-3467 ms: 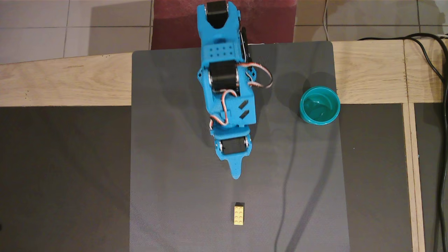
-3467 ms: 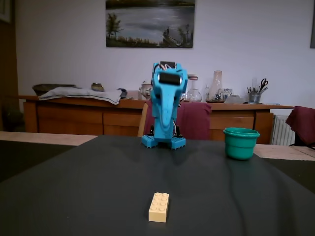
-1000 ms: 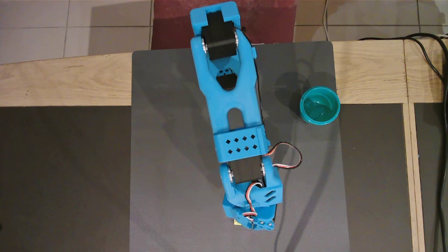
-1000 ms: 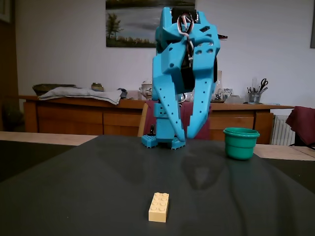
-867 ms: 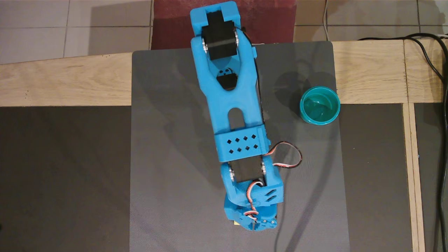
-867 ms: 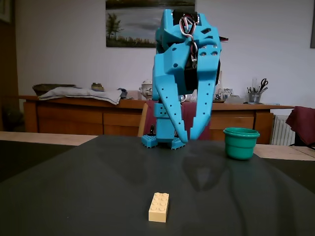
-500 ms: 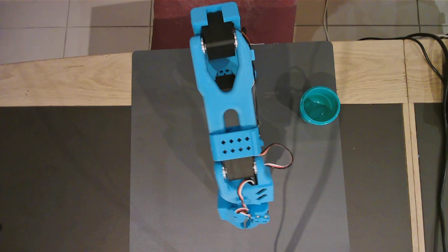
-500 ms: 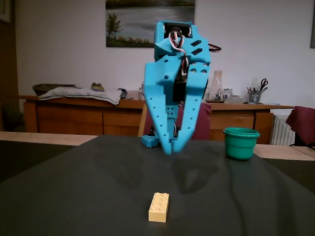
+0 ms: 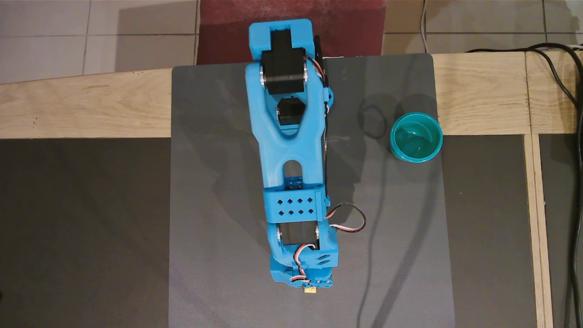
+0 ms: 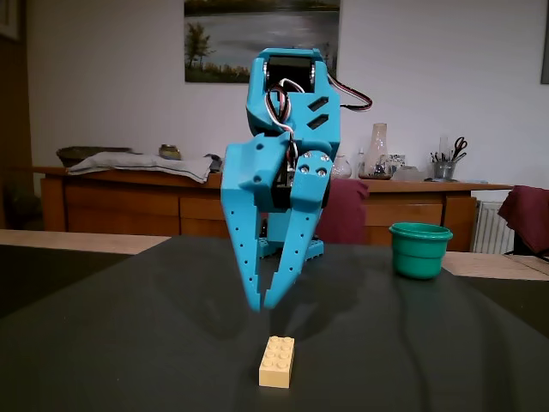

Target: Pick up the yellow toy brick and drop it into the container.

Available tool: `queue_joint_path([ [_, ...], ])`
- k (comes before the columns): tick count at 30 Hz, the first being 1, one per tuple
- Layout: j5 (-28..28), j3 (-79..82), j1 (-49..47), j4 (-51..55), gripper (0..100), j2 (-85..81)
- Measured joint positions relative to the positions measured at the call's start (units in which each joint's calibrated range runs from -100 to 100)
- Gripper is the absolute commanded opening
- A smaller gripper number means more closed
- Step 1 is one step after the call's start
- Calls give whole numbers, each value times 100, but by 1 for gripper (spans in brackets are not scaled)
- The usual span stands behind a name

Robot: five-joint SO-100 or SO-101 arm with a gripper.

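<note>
The yellow toy brick (image 10: 277, 361) lies flat on the dark mat near the front edge, studs up. From overhead only a sliver of the brick (image 9: 311, 290) shows below the blue wrist (image 9: 303, 269), which covers the rest. My blue gripper (image 10: 262, 305) points down and hangs a short way above the brick and slightly to its left in the fixed view. Its fingertips meet, and nothing is between them. The container (image 9: 416, 137), a teal-green cup (image 10: 419, 251), stands upright at the mat's right edge, far from the gripper.
The grey mat (image 9: 218, 182) lies on a wooden table (image 9: 91, 109) with dark panels on either side. Black cables (image 9: 571, 182) run down the right edge. A servo cable loop (image 9: 348, 218) sticks out to the right of the wrist.
The arm has stretched out from its folded pose, then swung a little to the left and come down over the brick. The fingertips, already together a second ago, still meet.
</note>
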Motion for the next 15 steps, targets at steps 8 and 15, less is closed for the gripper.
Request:
queue_joint_path([
  [8,0,0,7,-202,23,85],
  [15,32,82,7,-326,23,153],
])
